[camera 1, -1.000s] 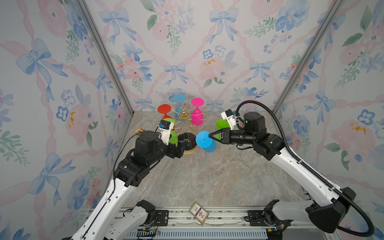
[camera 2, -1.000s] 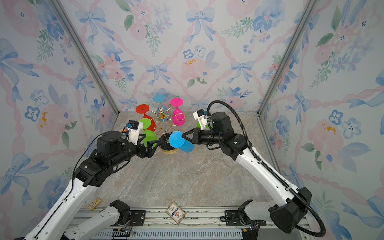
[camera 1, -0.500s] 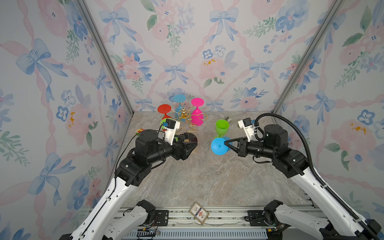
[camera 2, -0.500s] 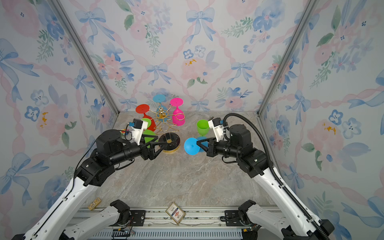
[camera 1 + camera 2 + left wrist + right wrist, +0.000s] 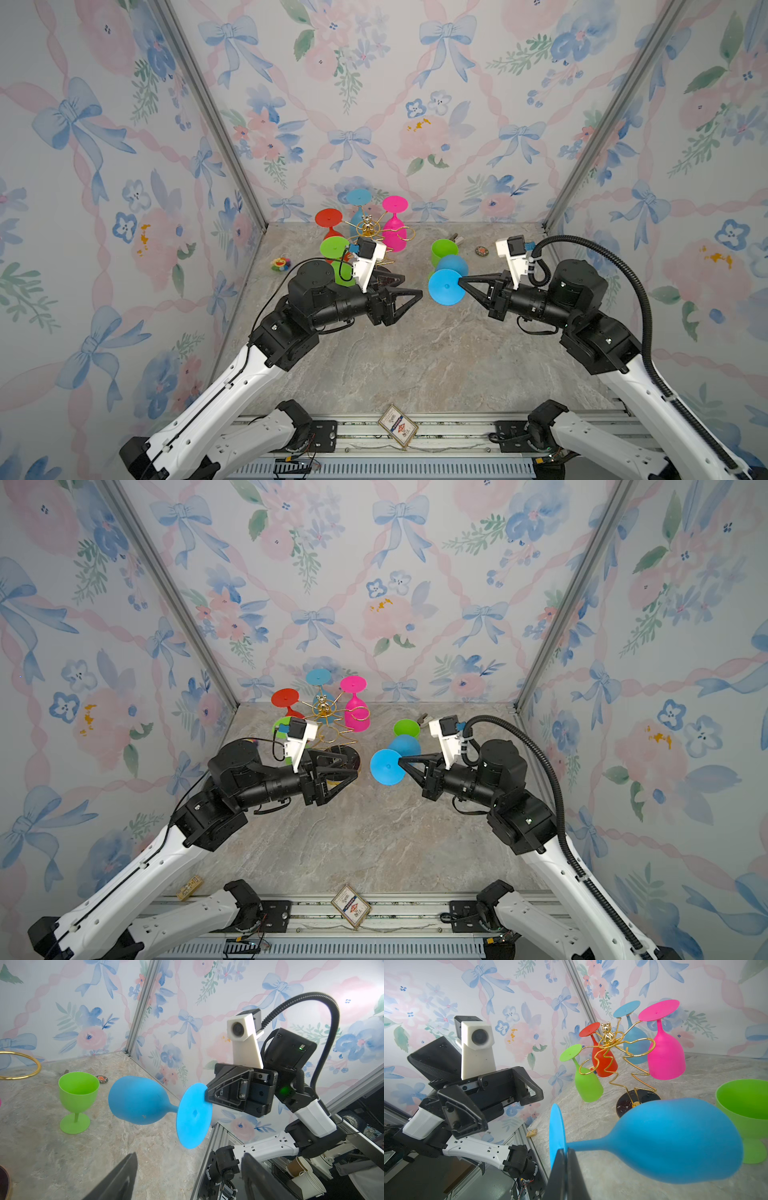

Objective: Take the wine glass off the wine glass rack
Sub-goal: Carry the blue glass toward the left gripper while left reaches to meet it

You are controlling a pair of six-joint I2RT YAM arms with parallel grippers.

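1. Right wrist view: the right end effector [image 5: 564, 1153] is clamped on the edge of the foot of the blue wine glass [image 5: 675, 1140]. The glass lies sideways in the air, clear of the wine glass rack [image 5: 638, 1099] and just beside an upright green glass [image 5: 745, 1101].
2. Step in hand: the glass is off the rack, so what is under way appears to be handing it from the right end effector to the left. The next move calls for the left end effector to grip the glass near its foot while the right still holds it in the air.
3. The left end effector [image 5: 510, 1109] has its jaws apart, holds nothing, and points toward the glass's foot.
4. Only the right wrist view shows the rack whole, with four glasses hanging bowl-down in its loops. In both top views the left arm hides the rack's lower part.
5. Only the left wrist view shows the right end effector's grip side-on, with the fingertips closed on the foot's rim and the bowl apparently above the surface.
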